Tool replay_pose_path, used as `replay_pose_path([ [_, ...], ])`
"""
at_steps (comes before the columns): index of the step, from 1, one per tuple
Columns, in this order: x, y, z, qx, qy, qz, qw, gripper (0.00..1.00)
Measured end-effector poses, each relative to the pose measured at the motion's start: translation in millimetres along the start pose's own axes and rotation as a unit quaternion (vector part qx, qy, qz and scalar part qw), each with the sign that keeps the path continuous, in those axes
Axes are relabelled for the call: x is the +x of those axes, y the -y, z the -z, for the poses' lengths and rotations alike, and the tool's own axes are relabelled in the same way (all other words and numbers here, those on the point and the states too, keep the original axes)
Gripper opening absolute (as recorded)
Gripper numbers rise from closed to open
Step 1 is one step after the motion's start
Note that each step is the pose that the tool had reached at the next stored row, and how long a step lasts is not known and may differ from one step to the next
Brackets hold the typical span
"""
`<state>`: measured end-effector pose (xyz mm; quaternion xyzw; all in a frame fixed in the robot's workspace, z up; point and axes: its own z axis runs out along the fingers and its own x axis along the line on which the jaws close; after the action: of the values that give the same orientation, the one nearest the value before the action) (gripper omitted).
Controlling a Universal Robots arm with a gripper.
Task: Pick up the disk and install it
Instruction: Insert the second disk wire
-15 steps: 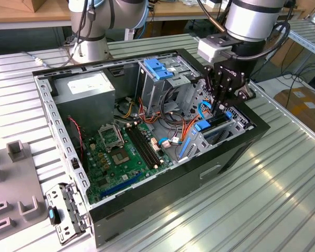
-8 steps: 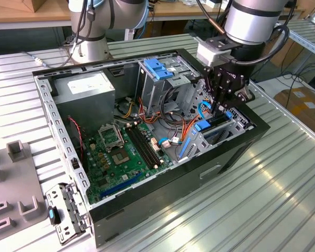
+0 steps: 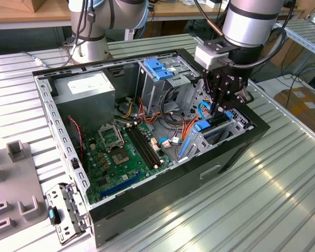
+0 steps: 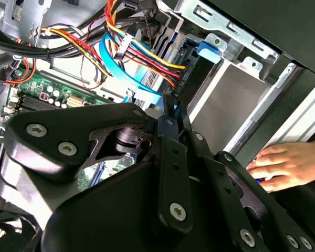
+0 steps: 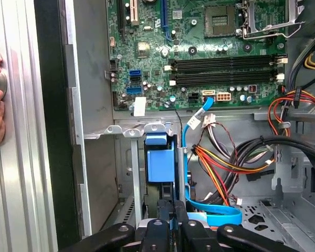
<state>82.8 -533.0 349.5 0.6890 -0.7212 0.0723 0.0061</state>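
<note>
The disk [image 5: 160, 163] stands on edge inside the drive bay at the front corner of the open computer case [image 3: 236, 149], its blue plastic rail facing up between the bay's metal walls. In the exterior view its blue end [image 3: 202, 126] shows in the bay on the exterior view's right. My gripper [image 3: 218, 111] hangs straight down over that bay. In both wrist views the black fingers [image 5: 167, 210] lie close together at the disk's near end, gripper [image 4: 170, 107] shut. Whether the tips touch the disk I cannot tell.
A bundle of coloured power wires [image 5: 220, 163] and a light blue data cable [image 4: 118, 71] run beside the bay. The motherboard [image 3: 121, 152] covers part of the case floor. A silver cage with a blue cap [image 3: 160, 71] stands behind. A person's hand [image 4: 283, 163] rests outside the case wall.
</note>
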Motion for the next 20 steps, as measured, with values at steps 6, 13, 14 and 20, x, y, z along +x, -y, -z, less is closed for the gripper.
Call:
replay_pose_path([
  [6, 0.3, -4.5, -1.7, 0.0137, 0.0014, -0.001, 0.99990, 0.16],
  [13, 0.2, -5.6, -3.8, 0.0210, 0.0033, -0.002, 0.99977, 0.16],
  [14, 0.2, -5.7, -4.0, 0.0213, 0.0037, -0.002, 0.99976, 0.16],
  [20, 1.1, -6.1, -4.9, 0.0216, 0.0077, -0.002, 0.99974, 0.16],
])
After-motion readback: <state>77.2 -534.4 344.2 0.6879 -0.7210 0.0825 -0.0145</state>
